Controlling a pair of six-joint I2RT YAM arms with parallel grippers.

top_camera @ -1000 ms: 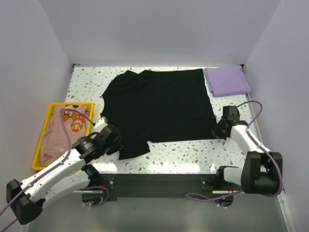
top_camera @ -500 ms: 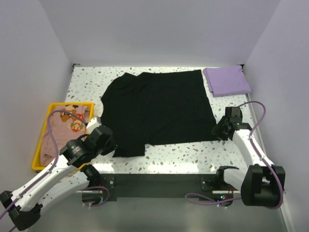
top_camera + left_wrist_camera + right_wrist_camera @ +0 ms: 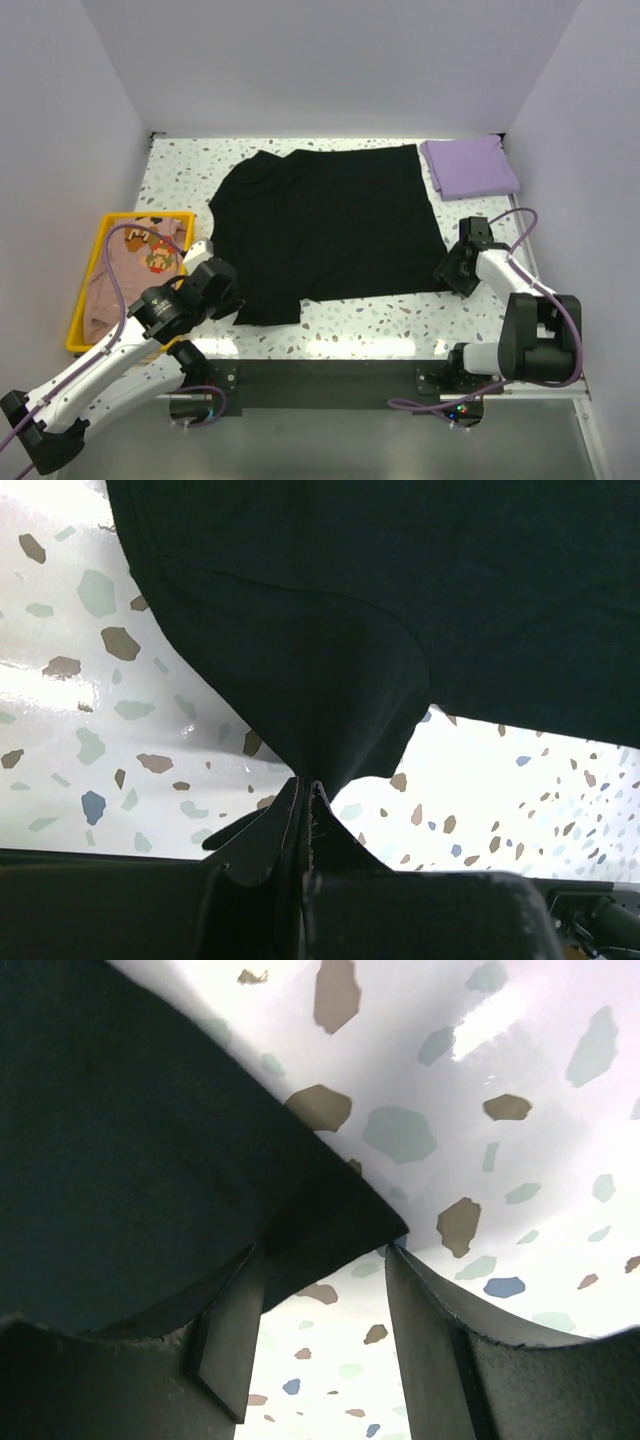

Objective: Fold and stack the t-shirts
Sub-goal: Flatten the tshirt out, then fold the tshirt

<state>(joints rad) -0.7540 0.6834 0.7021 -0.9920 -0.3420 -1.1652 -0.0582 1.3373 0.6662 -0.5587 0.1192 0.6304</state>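
Black t-shirt (image 3: 330, 225) covers mid-table (image 3: 400, 315). Bare strips run along the near edge between my left claw (image 3: 234, 300) and right claw (image 3: 447, 270), and across the far-left corner. Yellow tray (image 3: 150, 215) with the peach shirt (image 3: 120, 285) blocks the left edge, close beside my left arm. Folded lavender shirt (image 3: 470, 167) fills the far-right corner. Walls box in three sides.

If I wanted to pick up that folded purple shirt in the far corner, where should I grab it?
Probably its near edge, pinched through all layers, coming in low from the arms' side. The purple shirt lies flat and folded, with walls close behind and beside it, leaving that side open.
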